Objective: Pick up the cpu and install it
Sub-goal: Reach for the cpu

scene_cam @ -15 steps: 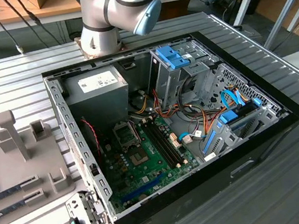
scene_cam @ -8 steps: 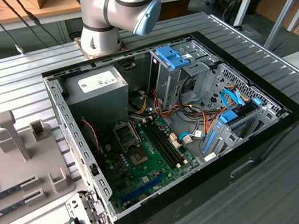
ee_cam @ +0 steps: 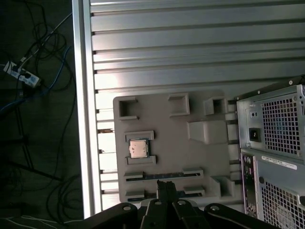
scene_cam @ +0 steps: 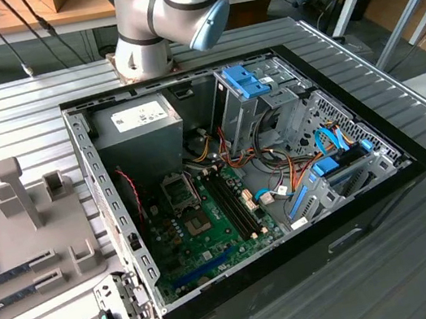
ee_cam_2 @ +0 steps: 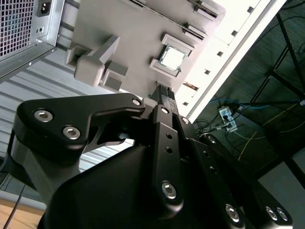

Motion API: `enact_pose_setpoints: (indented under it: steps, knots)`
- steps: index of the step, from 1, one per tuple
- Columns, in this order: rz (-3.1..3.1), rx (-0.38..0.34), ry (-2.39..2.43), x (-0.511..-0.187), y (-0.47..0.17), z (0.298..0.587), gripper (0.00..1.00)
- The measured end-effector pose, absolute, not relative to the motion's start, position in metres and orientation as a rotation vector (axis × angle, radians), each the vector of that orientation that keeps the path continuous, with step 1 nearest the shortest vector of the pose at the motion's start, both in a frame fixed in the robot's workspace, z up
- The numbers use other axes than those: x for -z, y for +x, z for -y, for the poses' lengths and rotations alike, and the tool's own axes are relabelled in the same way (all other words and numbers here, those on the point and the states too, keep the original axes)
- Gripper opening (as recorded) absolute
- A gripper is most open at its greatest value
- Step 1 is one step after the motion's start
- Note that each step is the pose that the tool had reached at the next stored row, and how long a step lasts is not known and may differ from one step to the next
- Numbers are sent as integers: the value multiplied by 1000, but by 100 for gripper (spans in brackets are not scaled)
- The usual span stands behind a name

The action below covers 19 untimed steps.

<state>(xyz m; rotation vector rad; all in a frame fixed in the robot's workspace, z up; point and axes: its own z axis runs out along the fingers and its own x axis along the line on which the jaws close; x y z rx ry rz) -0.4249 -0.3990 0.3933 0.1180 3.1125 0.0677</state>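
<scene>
First wrist view: the hand [ee_cam: 165,185], fingers drawn together and gripping nothing, hangs over the grey holder tray [ee_cam: 167,138] on the ribbed metal tabletop [ee_cam: 190,43]. The cpu [ee_cam: 138,148] lies in a tray recess, apart from the hand. The open computer case [scene_cam: 102,187] fills the centre of the exterior view.

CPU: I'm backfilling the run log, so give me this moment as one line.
cpu: seated in grey tray recess, untouched | pincer: shut, empty, apart from cpu | install: not yet done

One cpu [ee_cam: 138,149], one tray [ee_cam: 167,136], one case [scene_cam: 300,276]
</scene>
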Motion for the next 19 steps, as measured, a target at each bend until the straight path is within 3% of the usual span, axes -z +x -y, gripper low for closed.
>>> enact_pose_setpoints:
  steps: [19]
  knots:
    - [-3112,-68,118,-393,-443,399,11]
